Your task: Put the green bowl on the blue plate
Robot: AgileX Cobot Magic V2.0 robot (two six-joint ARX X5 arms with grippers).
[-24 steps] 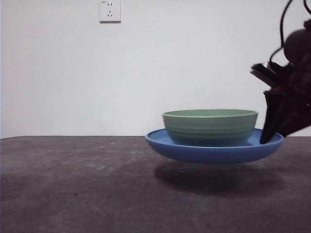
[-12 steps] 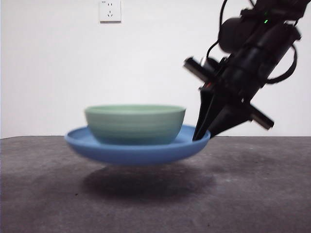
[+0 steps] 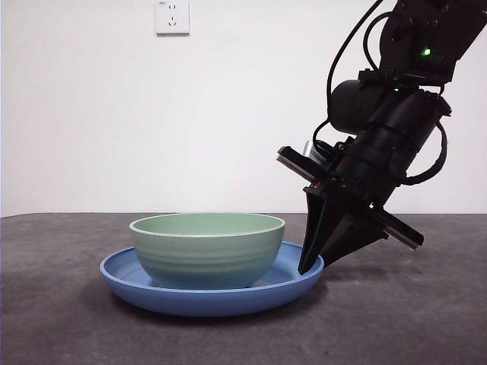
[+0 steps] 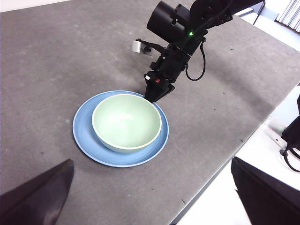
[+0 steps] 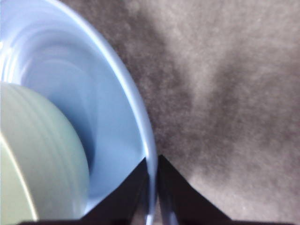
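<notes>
Carried by the right gripper (image 3: 310,266) pinching its rim, the blue plate (image 3: 209,293) with the green bowl (image 3: 206,249) now rests on the table (image 3: 68,304), further toward nine o'clock than before.

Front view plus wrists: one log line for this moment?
green bowl on blue plate | plate on table | right gripper shut on plate rim | left gripper open, waiting above

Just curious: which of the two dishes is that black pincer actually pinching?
The blue plate, the wide shallow dish underneath. The right pincer clamps its rim; the green bowl sitting inside it is untouched.
</notes>
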